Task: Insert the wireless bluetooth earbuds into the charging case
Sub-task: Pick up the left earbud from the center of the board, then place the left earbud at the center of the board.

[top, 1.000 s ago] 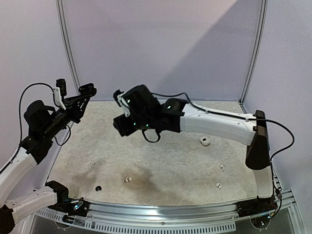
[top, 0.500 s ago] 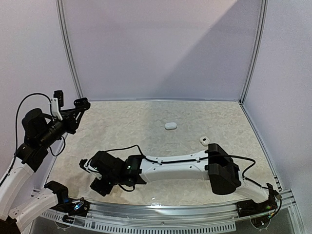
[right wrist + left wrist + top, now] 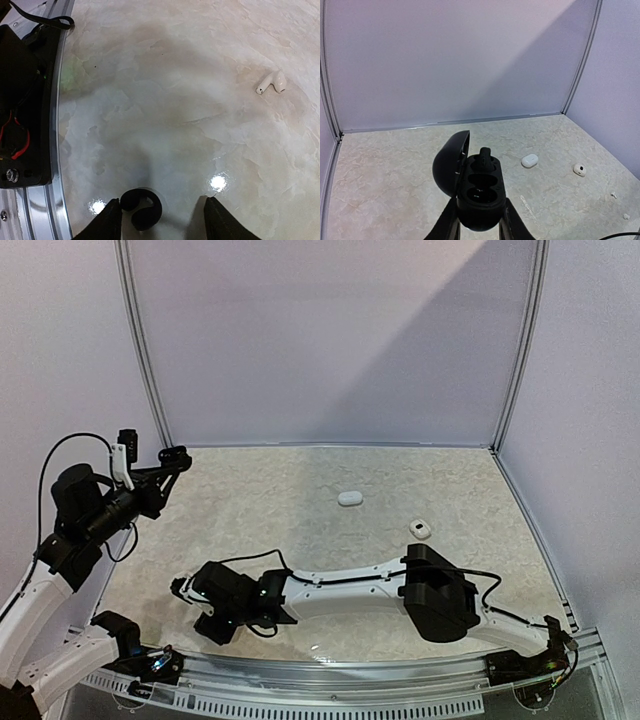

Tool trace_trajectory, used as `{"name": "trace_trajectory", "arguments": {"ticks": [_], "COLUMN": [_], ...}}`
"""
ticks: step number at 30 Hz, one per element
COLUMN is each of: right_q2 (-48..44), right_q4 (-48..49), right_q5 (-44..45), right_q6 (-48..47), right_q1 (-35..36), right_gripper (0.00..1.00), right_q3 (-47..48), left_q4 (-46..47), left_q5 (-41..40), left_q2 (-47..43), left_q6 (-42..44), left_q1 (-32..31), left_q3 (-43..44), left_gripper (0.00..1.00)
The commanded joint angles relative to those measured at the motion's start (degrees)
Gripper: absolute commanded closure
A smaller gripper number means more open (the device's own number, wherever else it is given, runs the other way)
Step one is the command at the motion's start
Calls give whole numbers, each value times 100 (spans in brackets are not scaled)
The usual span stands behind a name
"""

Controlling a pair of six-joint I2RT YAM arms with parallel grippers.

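1. Clamped: left fingers (image 3: 445, 222) grip the two sides of the black charging case (image 3: 479, 197), which is held raised at the left of the overhead view.
2. Apart: right fingers (image 3: 216, 222) sit low over the surface (image 3: 165, 100), at the lower left of the overhead view, beside the metal rail (image 3: 56, 150).
3. black charging case: its lid (image 3: 451, 162) is swung open toward frame left and two dark wells are showing. A small black piece (image 3: 485, 156) stands upright at the far rim, too dark to identify.
4. black earbud (image 3: 142, 209): lies on the surface between the right fingers, close against the frame-left one and clear of the other. It is not in any case.
5. white earbud (image 3: 271, 82): lies on the surface at the upper right of the right wrist view, well apart from the fingers.
6. closed white case (image 3: 350, 498): sits at the centre of the overhead view, on the surface.
7. small white case (image 3: 420, 530): sits near the closed one, to its lower right.
8. tiny white earbuds (image 3: 614, 195) (image 3: 625, 216): two lie on the surface at the lower right edge of the left wrist view, too small for detail.
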Motion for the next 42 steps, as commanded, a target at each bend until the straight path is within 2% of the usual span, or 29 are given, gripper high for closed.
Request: {"name": "trace_trajectory", "arguments": {"ticks": [1,6,16,25,29,32,36,42], "right_q2": [241,266,-58,-1470,-2080,-2561,-3544,-4641], "right_q4": [-5,-3,113,1123,1050,944,751,404], "right_q5": [2,-143,216,875,1332,1721,2344,2972], "right_q6": [-202,-322,-379,-197,-206,-116,340,1345], "right_q1": [38,75,56,-198,-295,-393,-528,-539], "right_gripper": [50,65,80,83,83,83,84,84], "right_q3": [113,97,-90,-1724,-2287,-3095,-4604,-6258], "left_q4": [160,172,212,256,258,250,71,267], "left_q5": [4,-21,3,74,167,388,961,1568], "left_q2": [-31,10,101,153,193,288,582,722], "left_q6": [104,145,244,273,278,306,157,96], "left_q1": [61,61,64,61,60,64,25,-318], "left_q3": [-81,-77,-56,-29,-4,21,57,-105], "left_gripper": [100,100,100,100,100,100,100,100]}}
